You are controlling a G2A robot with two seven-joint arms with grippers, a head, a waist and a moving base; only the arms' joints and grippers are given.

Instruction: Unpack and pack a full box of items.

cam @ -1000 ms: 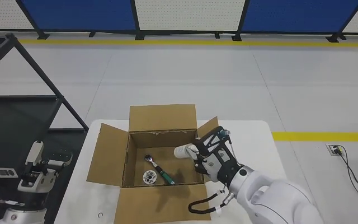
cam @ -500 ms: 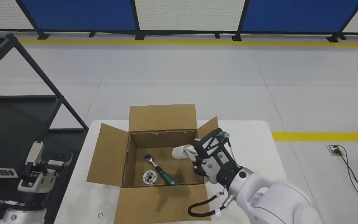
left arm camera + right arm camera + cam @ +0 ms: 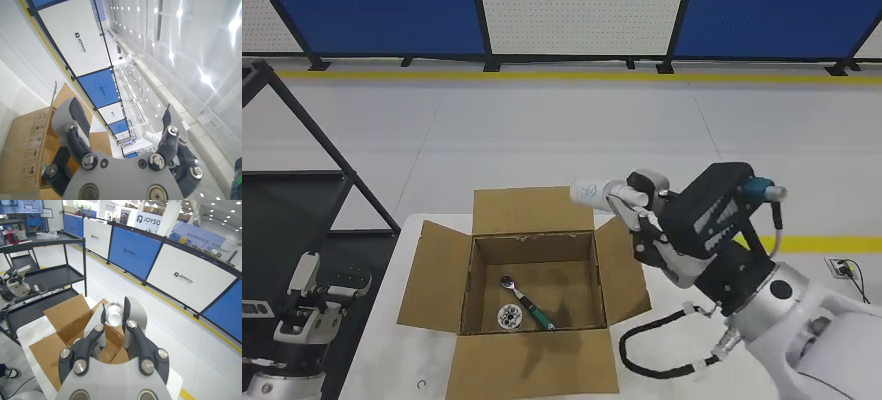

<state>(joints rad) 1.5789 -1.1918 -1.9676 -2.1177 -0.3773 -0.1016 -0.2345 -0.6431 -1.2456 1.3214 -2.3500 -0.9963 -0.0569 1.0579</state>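
Right gripper [image 3: 114, 308] clamps a white bottle [image 3: 114, 316]; box [image 3: 437, 280] open just below it, holding a wrench [image 3: 527, 305] and round part [image 3: 509, 317]. Left gripper [image 3: 121, 111] gapes wide.

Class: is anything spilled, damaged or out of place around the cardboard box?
Nothing stands out: the cardboard box stands open, a ratchet wrench lies flat inside, the right gripper holds a white bottle.

A brown cardboard box [image 3: 532, 210] stands on a white counter [image 3: 382, 345]. Inside lie a silver ratchet wrench [image 3: 526, 302] with a green-and-black handle and a small round piece [image 3: 508, 317], seemingly white with dark specks. The white cylindrical bottle [image 3: 594, 190] has a silvery end; the right gripper [image 3: 113, 308] is grey, lined black.
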